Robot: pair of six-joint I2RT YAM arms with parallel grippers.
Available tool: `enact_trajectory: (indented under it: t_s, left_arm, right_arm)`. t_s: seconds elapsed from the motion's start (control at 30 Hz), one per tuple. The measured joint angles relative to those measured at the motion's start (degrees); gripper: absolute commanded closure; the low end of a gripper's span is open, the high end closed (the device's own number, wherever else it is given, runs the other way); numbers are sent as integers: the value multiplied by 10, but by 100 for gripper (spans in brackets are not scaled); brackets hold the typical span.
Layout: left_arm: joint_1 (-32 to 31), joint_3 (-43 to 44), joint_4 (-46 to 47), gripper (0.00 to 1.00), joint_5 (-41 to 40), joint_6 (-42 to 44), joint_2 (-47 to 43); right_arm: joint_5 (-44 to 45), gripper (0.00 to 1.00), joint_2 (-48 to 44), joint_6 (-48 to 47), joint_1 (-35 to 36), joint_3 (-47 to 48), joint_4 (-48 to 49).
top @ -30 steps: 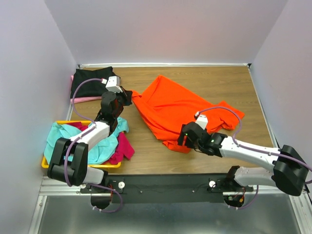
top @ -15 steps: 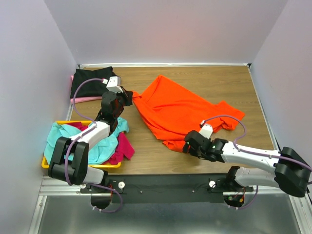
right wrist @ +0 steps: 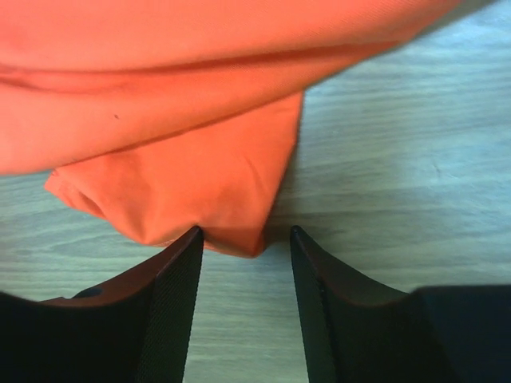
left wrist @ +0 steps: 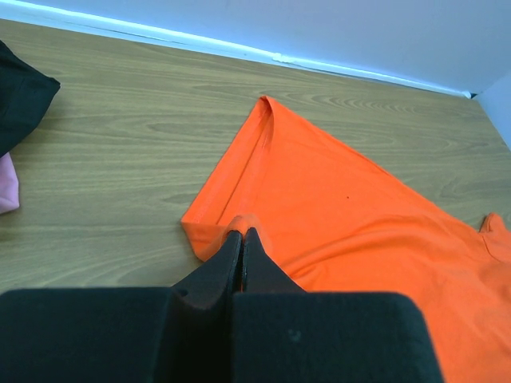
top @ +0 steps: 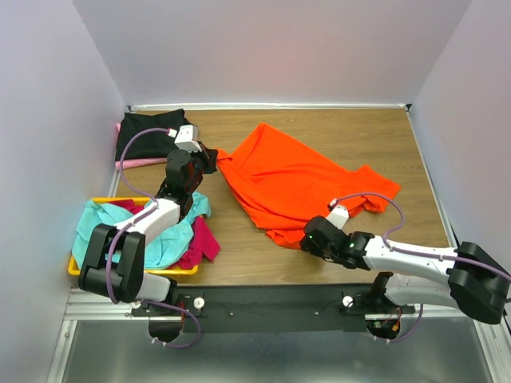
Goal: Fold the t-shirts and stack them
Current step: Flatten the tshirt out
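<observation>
The bright orange t-shirt [top: 295, 179] lies spread and rumpled on the wooden table. My left gripper [top: 211, 159] is shut on a small fold at its left corner; the left wrist view shows orange cloth [left wrist: 359, 215] pinched at the tips of that gripper [left wrist: 242, 229]. My right gripper [top: 307, 239] is at the shirt's near corner. In the right wrist view that gripper [right wrist: 243, 235] is open, with the corner of the orange cloth [right wrist: 200, 120] reaching in between the tips and touching the left fingertip [right wrist: 192, 239].
A black t-shirt [top: 148, 132] lies on a pale pink one [top: 132, 163] at the back left. Teal [top: 108, 223] and magenta [top: 204, 239] shirts are heaped in the yellow tray [top: 172, 271] at the near left. Walls close in on three sides.
My right gripper has slid toward the near edge to the shirt's near corner, and its jaws have narrowed. The left arm has not moved.
</observation>
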Motion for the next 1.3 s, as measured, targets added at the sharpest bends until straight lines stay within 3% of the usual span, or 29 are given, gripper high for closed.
enact_trajectory:
  t_s: [0.07,0.2,0.37,0.6,0.7,0.77,0.8,0.87,1.13,1.3]
  left_arm:
    - [0,0,0,100,0,1,1]
    - [0,0,0,100,0,1,5]
    - [0,2,-1,100,0,1,16]
    - [0,3,-1,100,0,0,29]
    - [0,4,-1,97,0,-2,39]
    - [0,4,-4,78,0,-2,43]
    - [0,4,-9,59,-1,-3,44]
    - [0,4,-14,44,-2,0,44]
    - [-10,-21,-35,41,-41,-3,3]
    - [-66,-22,-49,41,-62,0,-18]
  right_arm:
    - [0,54,9,-3,0,0,16]
    - [-1,86,27,-15,0,0,39]
    - [-4,100,33,-28,0,0,41]
    - [25,99,-18,-64,-5,34,14]
    - [57,99,-65,-96,-40,75,-1]
    - [73,99,-88,-114,-66,94,-7]
    - [81,99,-99,-125,-77,101,-10]
    - [96,99,-123,-145,-107,115,-18]
    - [149,99,-164,-205,-173,139,-68]
    - [172,99,-161,-230,-194,159,-83]
